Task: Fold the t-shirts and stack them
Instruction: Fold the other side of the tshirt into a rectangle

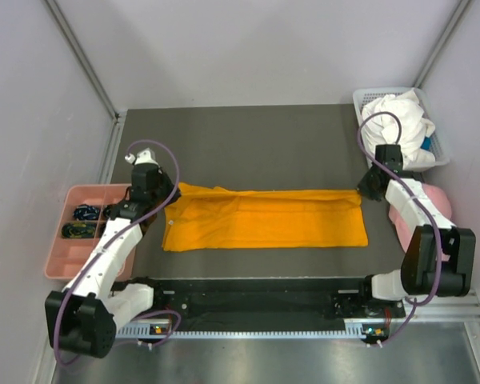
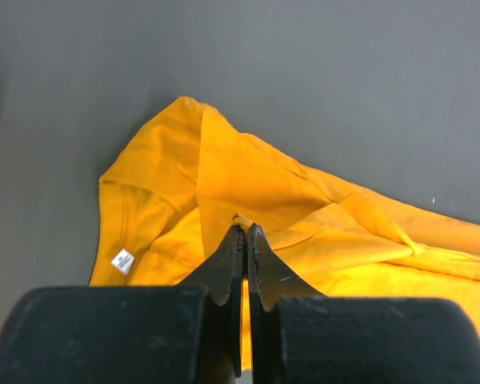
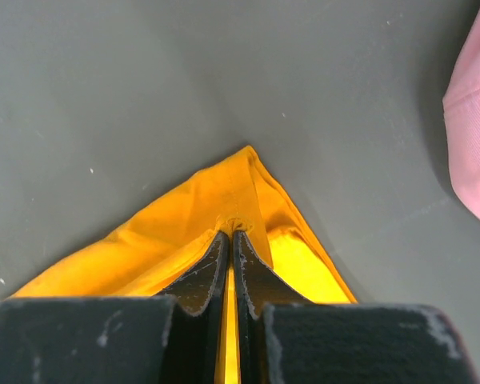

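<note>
The orange t-shirt (image 1: 264, 218) lies folded into a long band across the dark table mat. My left gripper (image 1: 162, 200) is shut on its left end; in the left wrist view (image 2: 246, 230) the fingers pinch a fold of orange cloth (image 2: 224, 172) near a white label (image 2: 122, 261). My right gripper (image 1: 365, 190) is shut on the right end corner; in the right wrist view (image 3: 230, 234) the fingers pinch the hem of the orange cloth (image 3: 200, 212). The white t-shirt (image 1: 400, 120) lies bunched in a white basket (image 1: 442, 154) at the back right.
A pink tray (image 1: 64, 260) holding small dark items stands at the left edge. A pink cap (image 1: 436, 200) lies at the right beside the right arm and shows in the right wrist view (image 3: 474, 112). Grey walls enclose the table.
</note>
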Motion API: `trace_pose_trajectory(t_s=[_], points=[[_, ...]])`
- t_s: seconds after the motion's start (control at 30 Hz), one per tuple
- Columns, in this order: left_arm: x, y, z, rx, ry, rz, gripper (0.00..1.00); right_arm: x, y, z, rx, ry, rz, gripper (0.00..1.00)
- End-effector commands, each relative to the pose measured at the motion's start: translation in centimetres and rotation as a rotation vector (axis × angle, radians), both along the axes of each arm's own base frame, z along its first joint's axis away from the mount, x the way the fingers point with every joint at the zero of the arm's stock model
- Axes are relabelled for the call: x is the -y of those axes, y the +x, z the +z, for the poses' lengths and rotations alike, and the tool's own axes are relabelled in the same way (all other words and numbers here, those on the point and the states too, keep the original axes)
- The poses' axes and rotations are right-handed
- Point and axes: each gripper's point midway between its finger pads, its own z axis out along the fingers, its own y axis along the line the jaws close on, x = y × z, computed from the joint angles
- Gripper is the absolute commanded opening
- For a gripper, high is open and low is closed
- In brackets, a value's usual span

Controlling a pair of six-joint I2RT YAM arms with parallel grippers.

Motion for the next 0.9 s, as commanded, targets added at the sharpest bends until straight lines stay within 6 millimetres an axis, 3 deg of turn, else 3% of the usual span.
trace_pose_trajectory(t_s=[0.0, 0.27, 0.63, 0.87], points=[[-0.8, -1.3, 1.2, 0.043, 0.016, 0.021, 0.00, 1.1, 0.0, 1.8, 0.067, -0.029, -0.046, 0.00], [-2.0, -3.6, 2.1, 0.046, 0.050, 0.056, 0.00, 0.9, -1.4, 1.8, 0.073, -0.023, -0.049, 0.00], [-1.9, -5.7, -0.1, -0.014, 0.030, 0.051, 0.00, 0.2, -3.8, 0.0, 0.043, 0.010, -0.054, 0.00], [-1.5, -6.6, -0.1, -0.017, -0.020, 0.060, 0.00, 0.1, -5.6, -0.8, 0.025, 0.018, -0.067, 0.00]])
